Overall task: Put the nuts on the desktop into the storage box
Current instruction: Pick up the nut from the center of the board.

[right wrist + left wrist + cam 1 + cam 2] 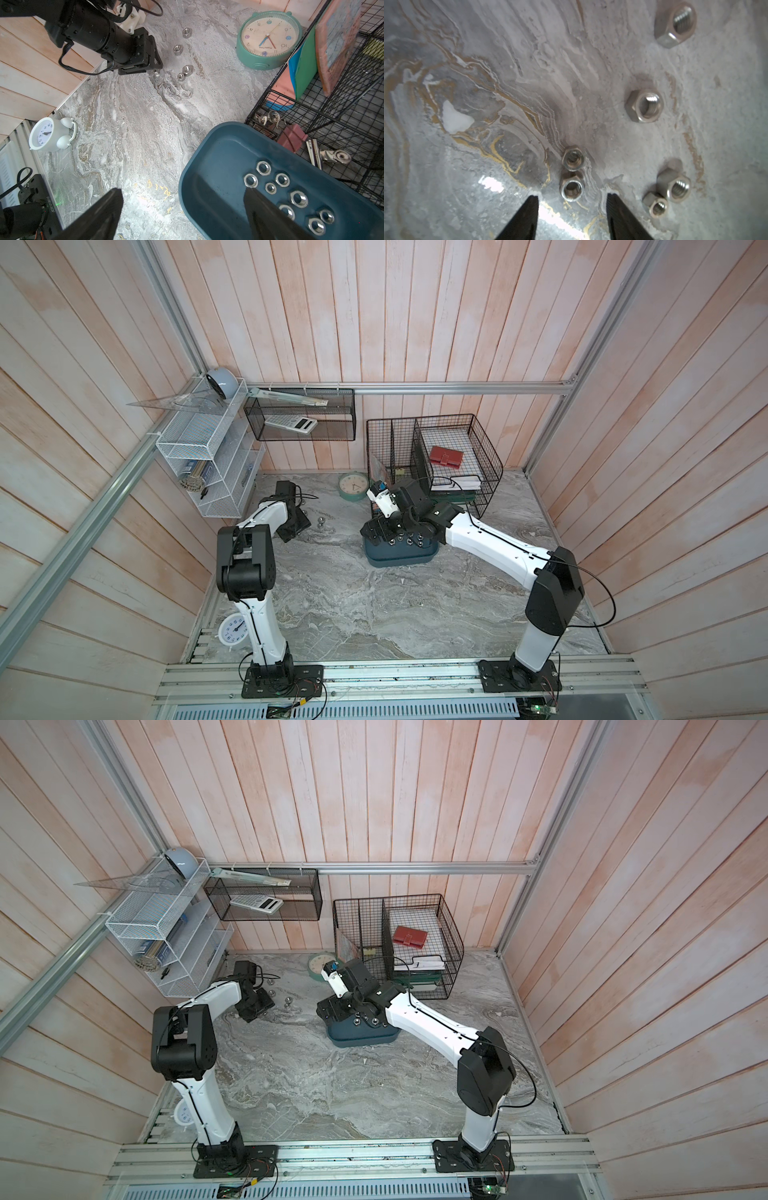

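Several silver nuts lie on the grey marble desktop. In the left wrist view one nut sits just past my left gripper, whose fingers stand apart with nothing between them. A second nut touches it, and others lie further off. In both top views the left gripper hangs low at the back left, near loose nuts. The teal storage box holds several nuts. My right gripper is open over the box's end, empty.
A round green clock stands at the back. A black wire organiser with metal binder clips is right behind the box. A white alarm clock sits by the left arm's base, and a white mesh shelf hangs on the left wall.
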Available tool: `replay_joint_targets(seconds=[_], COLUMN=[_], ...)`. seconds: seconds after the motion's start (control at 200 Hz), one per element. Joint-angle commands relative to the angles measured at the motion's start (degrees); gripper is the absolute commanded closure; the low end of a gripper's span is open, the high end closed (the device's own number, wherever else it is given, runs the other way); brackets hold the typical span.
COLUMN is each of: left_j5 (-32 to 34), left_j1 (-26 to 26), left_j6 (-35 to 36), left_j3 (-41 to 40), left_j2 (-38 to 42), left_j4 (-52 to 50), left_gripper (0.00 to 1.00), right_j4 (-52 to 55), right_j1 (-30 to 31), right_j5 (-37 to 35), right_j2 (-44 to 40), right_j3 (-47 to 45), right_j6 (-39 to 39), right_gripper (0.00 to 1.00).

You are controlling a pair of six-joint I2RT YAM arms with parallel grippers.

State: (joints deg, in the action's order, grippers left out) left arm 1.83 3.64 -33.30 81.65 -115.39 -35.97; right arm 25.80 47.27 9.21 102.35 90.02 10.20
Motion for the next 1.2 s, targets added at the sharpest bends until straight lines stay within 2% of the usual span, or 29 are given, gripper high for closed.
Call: replay_joint_targets(seconds=[0.0, 0.465, 0.57, 1.195], left_j5=[1.3, 1.7, 1.5, -0.7], left_j1=[0.1, 0.1, 0.1, -1.2], left_j6=[0.2, 0.8, 0.9, 0.0], left_j3=[1.9, 3.0, 2.7, -1.4], left_j2=[-1.7, -4.2, -4.2, 5.0], left_j4=[0.7, 0.7, 0.7, 0.5], left_gripper=[0.49, 0.7, 0.87, 0.87], right_j4=[1.3, 1.5, 1.3, -0.4], right_j1=[0.5, 0.5, 0.5, 0.5], right_j5=[-1.0, -1.8, -2.0, -1.6], right_j2=[0.2, -0.8, -1.1, -2.7], right_j3=[1.0, -0.1, -0.4, -2.6], right_j6=[-0.5, -0.2, -0.1, 1.6], right_gripper=[0.02, 0.02, 0.02, 0.02])
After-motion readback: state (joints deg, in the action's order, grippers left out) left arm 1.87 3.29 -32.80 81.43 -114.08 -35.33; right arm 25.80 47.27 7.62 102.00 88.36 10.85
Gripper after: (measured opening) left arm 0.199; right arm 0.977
